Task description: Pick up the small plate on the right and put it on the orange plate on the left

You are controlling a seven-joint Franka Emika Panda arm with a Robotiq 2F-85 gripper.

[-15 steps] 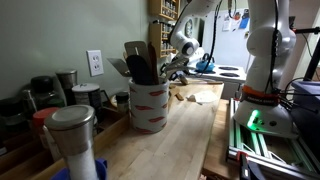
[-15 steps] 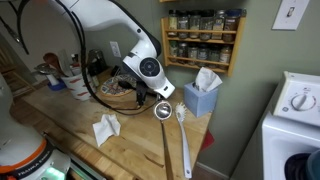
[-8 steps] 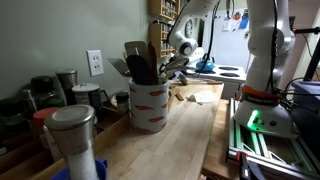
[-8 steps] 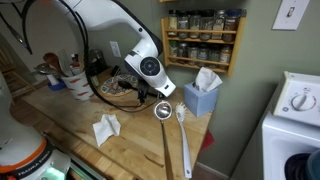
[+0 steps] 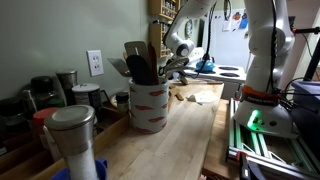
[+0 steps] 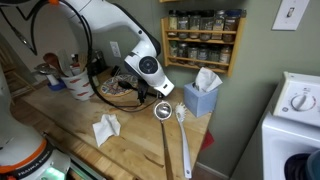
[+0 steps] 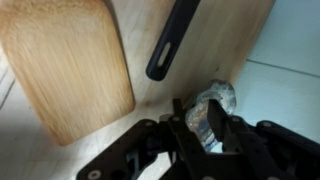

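No small plate or orange plate shows in any view. My gripper (image 7: 197, 128) is closing on a shiny, crinkled silvery object (image 7: 211, 104) that sits between the two black fingers. In both exterior views the gripper (image 6: 133, 92) (image 5: 180, 68) hangs low over the far end of the wooden counter (image 6: 140, 140). In the wrist view a light wooden cutting board (image 7: 65, 65) lies to the left, and a black utensil handle (image 7: 172, 42) lies on the counter above the gripper.
A round metal strainer (image 6: 163, 110) and a white pasta server (image 6: 184, 130) lie by the counter's edge. There is a blue tissue box (image 6: 202, 98), a crumpled napkin (image 6: 106, 128) and a spice rack (image 6: 204, 40). A utensil crock (image 5: 149, 105) and a metal shaker (image 5: 73, 138) stand close to the camera.
The wrist has shifted very slightly; the gripper is closing on the silvery object. Nothing else has moved.
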